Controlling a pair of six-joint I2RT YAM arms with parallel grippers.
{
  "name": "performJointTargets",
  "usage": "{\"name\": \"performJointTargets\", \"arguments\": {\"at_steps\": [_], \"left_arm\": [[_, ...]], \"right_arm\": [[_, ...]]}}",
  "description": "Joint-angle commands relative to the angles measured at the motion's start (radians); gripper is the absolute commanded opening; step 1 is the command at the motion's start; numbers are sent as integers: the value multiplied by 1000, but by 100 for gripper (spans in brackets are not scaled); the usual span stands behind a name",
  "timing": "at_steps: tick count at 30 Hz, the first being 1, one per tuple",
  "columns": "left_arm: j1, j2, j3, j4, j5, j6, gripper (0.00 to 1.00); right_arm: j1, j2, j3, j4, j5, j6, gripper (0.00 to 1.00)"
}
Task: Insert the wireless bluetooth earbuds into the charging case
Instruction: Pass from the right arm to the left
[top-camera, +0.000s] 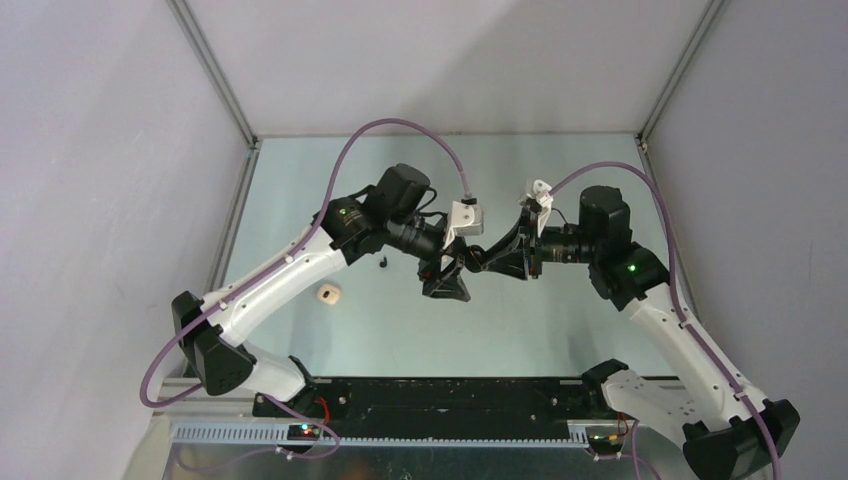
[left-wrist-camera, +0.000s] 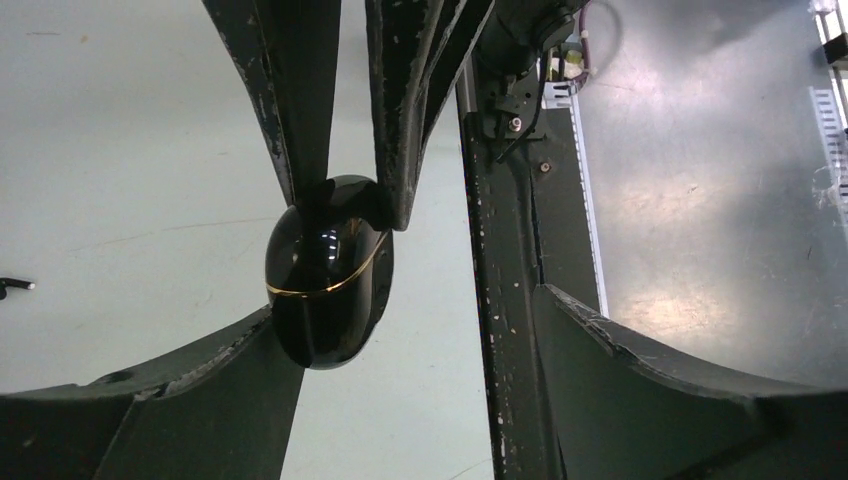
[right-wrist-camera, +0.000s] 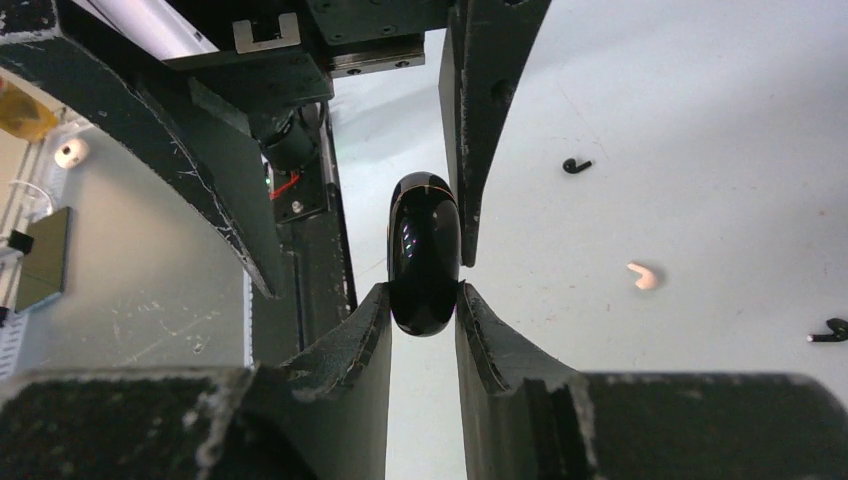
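On my right wrist feed, the right gripper (right-wrist-camera: 424, 305) is clamped narrow on the black charging case (right-wrist-camera: 424, 235). One finger presses each flank of the glossy shell, which stands on edge between them. The left wrist feed shows the case's two halves meeting at a thin gold line.

The left gripper (left-wrist-camera: 405, 305) is spread wide around the same case. One of its fingers (left-wrist-camera: 200, 390) touches the shell, and the other stands well apart from it. From above, both arms reach in from the black base plate (top-camera: 450, 395), and their grippers meet over the middle of the table (top-camera: 560, 330).

Past the case, the earbuds lie loose on the table, all apart from the case. On the right wrist feed I see a black earbud (right-wrist-camera: 576, 165), a pale earbud (right-wrist-camera: 645, 275) near it, and a second black earbud (right-wrist-camera: 828, 332) at the frame's right edge. From above I make out a single black bud (top-camera: 384, 263) just beside the left arm. Further left is a small beige object (top-camera: 329, 293); I cannot tell whether it is a bud or a case.
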Motion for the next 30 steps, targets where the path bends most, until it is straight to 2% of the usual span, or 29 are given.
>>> {"name": "performJointTargets", "arguments": {"at_steps": [1, 8, 13, 15, 21, 30], "left_arm": [[1, -14, 27, 63, 40, -62, 85], [11, -12, 7, 124, 44, -127, 75], [14, -10, 3, 132, 53, -134, 61], [14, -10, 2, 127, 56, -128, 58], [16, -13, -3, 120, 49, -114, 64], [26, -11, -1, 139, 63, -143, 63]], "right_arm": [[-14, -12, -9, 127, -46, 103, 0], [-20, -16, -33, 189, -59, 164, 0], [-35, -9, -43, 214, -65, 186, 0], [-44, -10, -44, 218, -65, 191, 0], [-65, -24, -53, 232, -70, 201, 0], [-76, -27, -57, 232, -85, 198, 0]]}}
